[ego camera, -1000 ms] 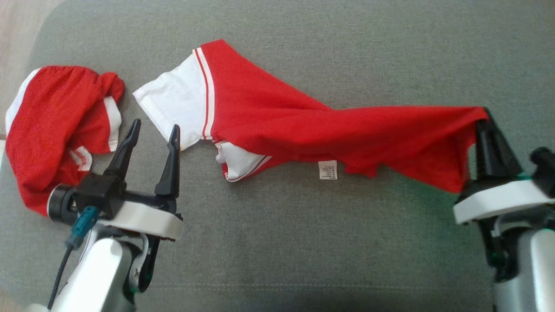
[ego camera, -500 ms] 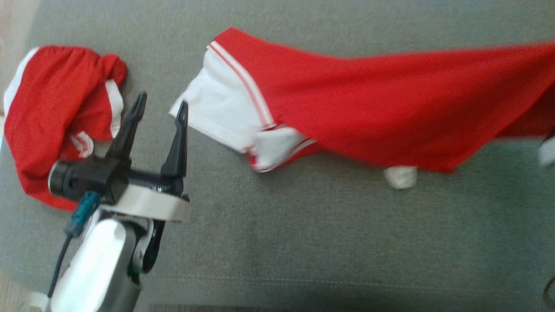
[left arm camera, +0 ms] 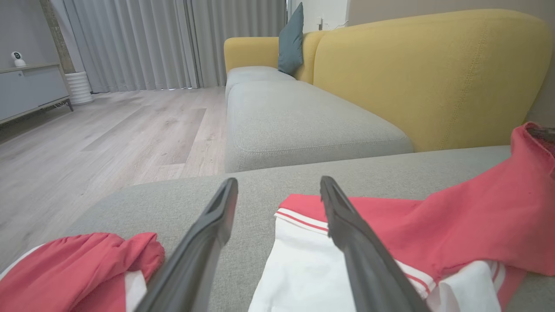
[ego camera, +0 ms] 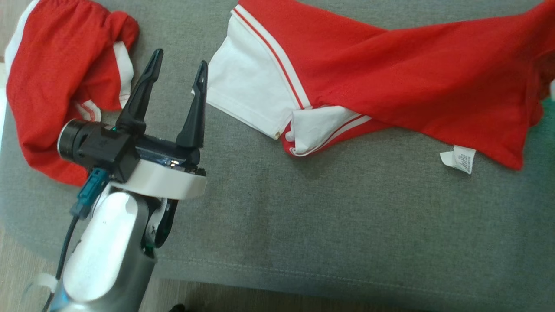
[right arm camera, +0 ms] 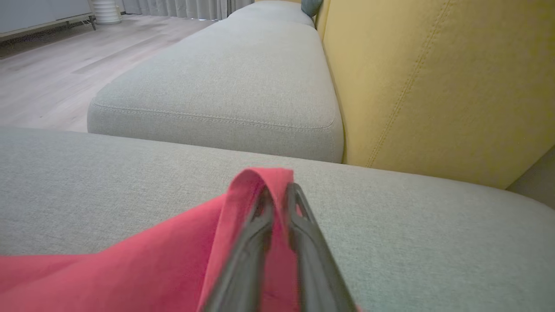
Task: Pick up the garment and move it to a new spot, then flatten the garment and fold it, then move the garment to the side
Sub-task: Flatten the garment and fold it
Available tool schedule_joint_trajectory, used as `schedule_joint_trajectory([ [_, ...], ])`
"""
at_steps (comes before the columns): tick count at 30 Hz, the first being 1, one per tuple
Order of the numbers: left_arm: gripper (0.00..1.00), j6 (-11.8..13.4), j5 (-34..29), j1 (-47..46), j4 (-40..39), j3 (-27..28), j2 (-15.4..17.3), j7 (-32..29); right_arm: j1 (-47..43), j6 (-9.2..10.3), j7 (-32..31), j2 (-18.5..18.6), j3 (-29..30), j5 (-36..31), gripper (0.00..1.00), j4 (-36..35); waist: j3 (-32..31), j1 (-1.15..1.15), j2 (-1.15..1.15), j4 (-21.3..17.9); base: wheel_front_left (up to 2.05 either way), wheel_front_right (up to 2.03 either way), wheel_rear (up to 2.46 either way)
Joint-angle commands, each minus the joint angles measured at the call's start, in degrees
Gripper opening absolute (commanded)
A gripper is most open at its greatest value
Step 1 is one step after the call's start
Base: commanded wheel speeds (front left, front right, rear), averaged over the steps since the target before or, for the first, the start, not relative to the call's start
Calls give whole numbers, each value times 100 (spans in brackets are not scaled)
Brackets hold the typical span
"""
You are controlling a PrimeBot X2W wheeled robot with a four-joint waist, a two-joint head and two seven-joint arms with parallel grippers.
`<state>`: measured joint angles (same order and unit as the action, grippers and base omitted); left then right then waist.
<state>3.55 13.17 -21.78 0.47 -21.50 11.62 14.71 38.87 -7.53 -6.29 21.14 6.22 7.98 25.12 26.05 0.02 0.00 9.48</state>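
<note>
Left gripper [ego camera: 180, 60], head view: fingers spread, empty, tips just beside white sleeve [ego camera: 247, 91] of garment [ego camera: 390, 73]. Against one second ago: garment dragged right, gap to second shirt [ego camera: 56, 73] wider; camera also shifted, garment's right end now at frame edge

Left wrist view: one finger over sleeve, other over bare cushion [left arm camera: 143, 203]; no contact evident

Right wrist view: right gripper [right arm camera: 279, 189] opening at red edge, fabric draped over fingers, raised off cushion

Judgement: relocation under way; flattening, folding not begun
</note>
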Motion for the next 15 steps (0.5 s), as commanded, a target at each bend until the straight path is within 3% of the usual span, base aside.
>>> schedule_joint_trajectory([
  [1,100,-29,-62,-192,-142,257,83,29,88,4,189,117,-66,-32,100,-63,-13,-2,0,-18,0,0,0],
  [8,100,-94,-161,-78,-89,377,54,29,-2,4,1032,-80,171,-141,100,-31,-192,-2,0,-158,0,0,0],
  [15,100,-140,-226,166,17,497,102,29,-1041,4,1121,-726,329,-392,100,-1296,-600,-2,0,-337,0,0,0],
])
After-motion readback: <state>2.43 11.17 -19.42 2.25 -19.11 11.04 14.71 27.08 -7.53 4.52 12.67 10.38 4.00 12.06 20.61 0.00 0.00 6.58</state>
